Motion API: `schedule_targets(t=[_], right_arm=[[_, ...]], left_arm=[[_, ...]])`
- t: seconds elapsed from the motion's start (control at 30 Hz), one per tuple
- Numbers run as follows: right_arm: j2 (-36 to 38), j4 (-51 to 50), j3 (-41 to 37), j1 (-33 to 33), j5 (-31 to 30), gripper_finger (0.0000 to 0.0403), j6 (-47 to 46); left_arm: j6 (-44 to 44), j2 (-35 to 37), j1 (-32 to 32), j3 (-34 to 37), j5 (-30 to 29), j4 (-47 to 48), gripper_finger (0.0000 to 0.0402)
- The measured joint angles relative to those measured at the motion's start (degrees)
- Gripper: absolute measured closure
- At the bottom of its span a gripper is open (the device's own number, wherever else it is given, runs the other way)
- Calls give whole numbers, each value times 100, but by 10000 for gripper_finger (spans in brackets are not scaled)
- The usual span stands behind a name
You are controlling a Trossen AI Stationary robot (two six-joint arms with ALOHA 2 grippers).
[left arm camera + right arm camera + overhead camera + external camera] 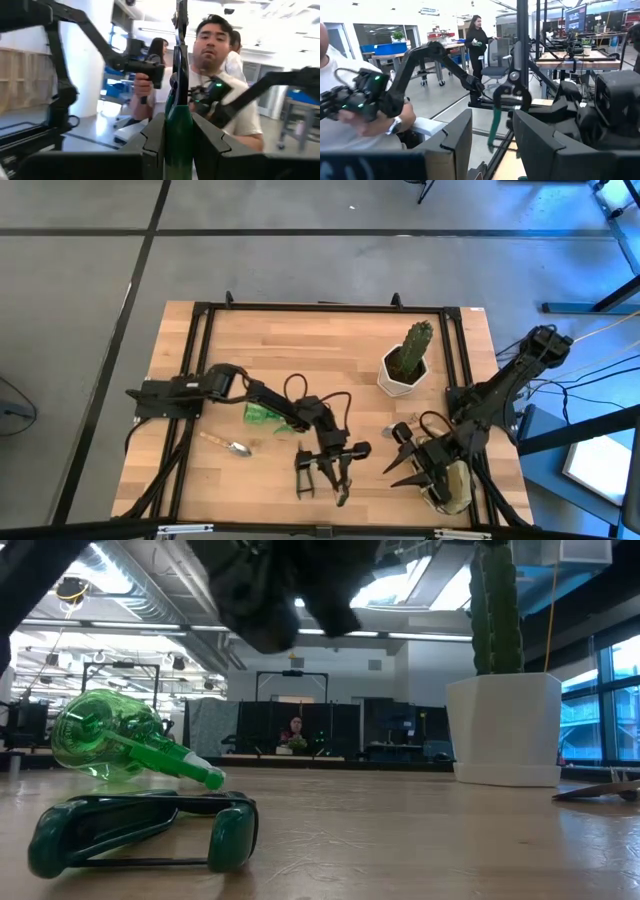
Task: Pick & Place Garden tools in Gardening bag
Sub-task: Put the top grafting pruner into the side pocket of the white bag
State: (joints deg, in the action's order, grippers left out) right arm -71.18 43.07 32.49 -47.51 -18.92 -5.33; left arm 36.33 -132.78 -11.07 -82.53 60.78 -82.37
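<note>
My left gripper [177, 150] is squeezed tight on a pair of pruning shears [178, 117], near the middle of the table's [300, 340] front edge. I think the job is to carry them right, to the gardening bag [456, 488] at the front right corner. I should hold tight, stay high, then point the shears down over the bag's mouth before letting go. My right gripper [398, 452] waits just beside the bag, fingers apart and empty, so I must not bump it. Farther back, the green spray bottle [263, 415] and a trowel [232, 446] lie near the left side.
</note>
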Motion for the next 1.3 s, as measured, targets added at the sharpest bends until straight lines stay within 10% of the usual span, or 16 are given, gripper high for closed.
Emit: schedule_targets(t=[0.73, 1.3], right_arm=[[-4, 258, 9, 36, 310, 258, -126], [-37, 46, 9, 3, 267, 258, -818]], left_arm=[[93, -342, 275, -1151, 1087, 42, 343], [-685, -342, 321, -1151, -254, 1143, 343]])
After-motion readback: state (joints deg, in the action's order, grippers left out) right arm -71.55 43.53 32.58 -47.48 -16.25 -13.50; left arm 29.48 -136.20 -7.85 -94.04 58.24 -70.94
